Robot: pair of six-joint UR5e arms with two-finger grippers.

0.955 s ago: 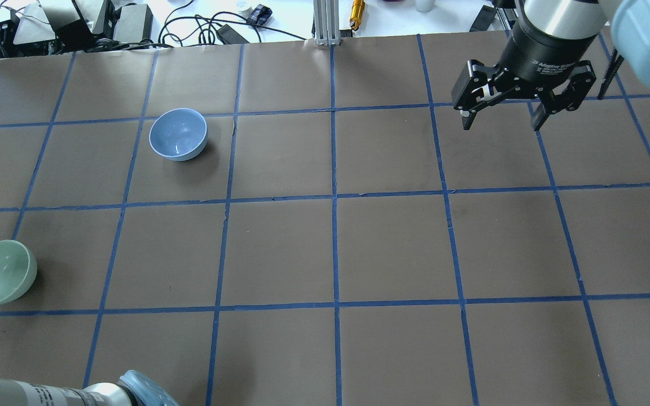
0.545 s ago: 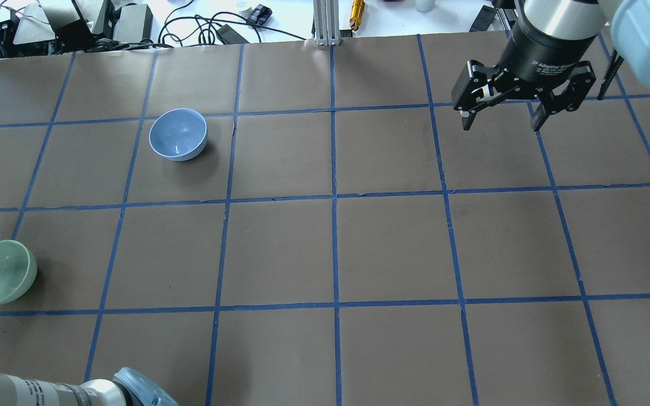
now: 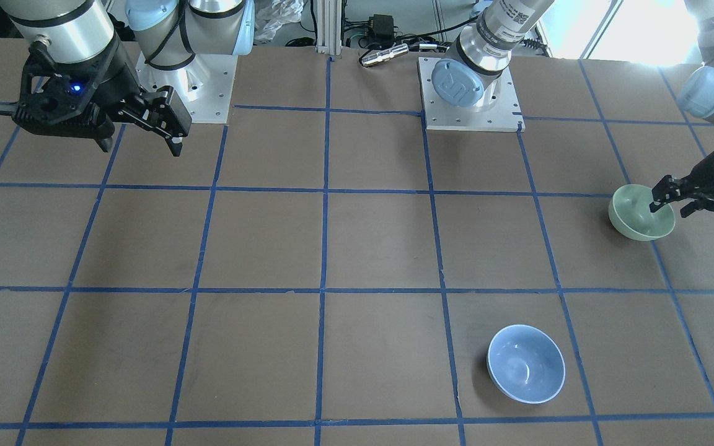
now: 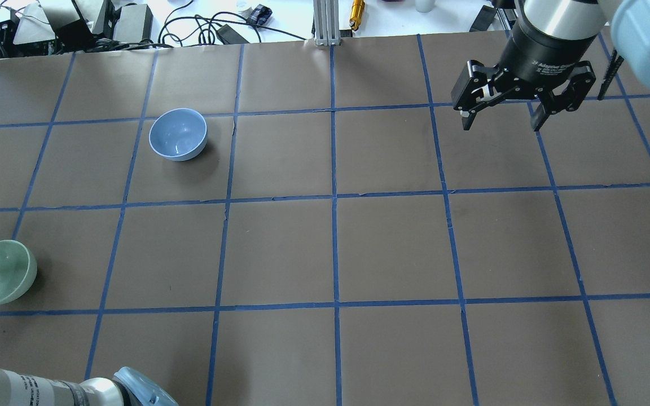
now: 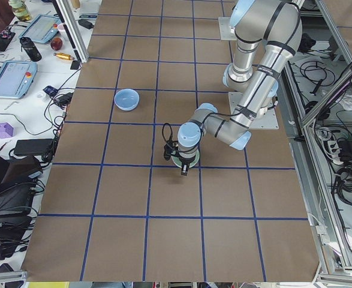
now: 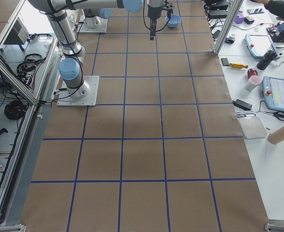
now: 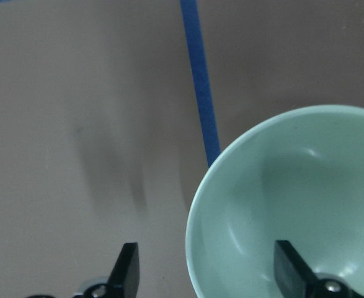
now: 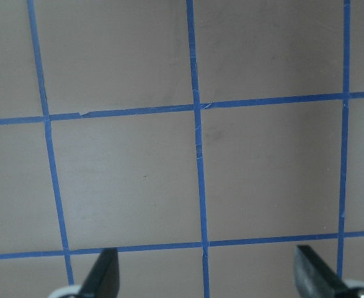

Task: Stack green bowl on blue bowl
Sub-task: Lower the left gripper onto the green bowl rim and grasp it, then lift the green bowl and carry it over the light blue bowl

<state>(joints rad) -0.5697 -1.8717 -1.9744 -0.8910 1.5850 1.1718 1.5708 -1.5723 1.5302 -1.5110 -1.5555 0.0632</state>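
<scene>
Left wrist-mounted: left hand (image 7: 209,273) spread wide, straddling the rim of the small glossy mint-green ceramic bowl (image 7: 306,186), far left on the desk (image 7: 76,93). Risk: the glossy rim slips from the pinch and the bowl tips during carry to the distant pale-blue ceramic bowl (image 4: 178,134).

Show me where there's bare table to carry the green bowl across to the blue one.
The squares between the green bowl and the blue bowl are bare, as are the middle squares out to the right gripper. Only crowded spot: the left gripper straddling the green bowl's rim.
</scene>
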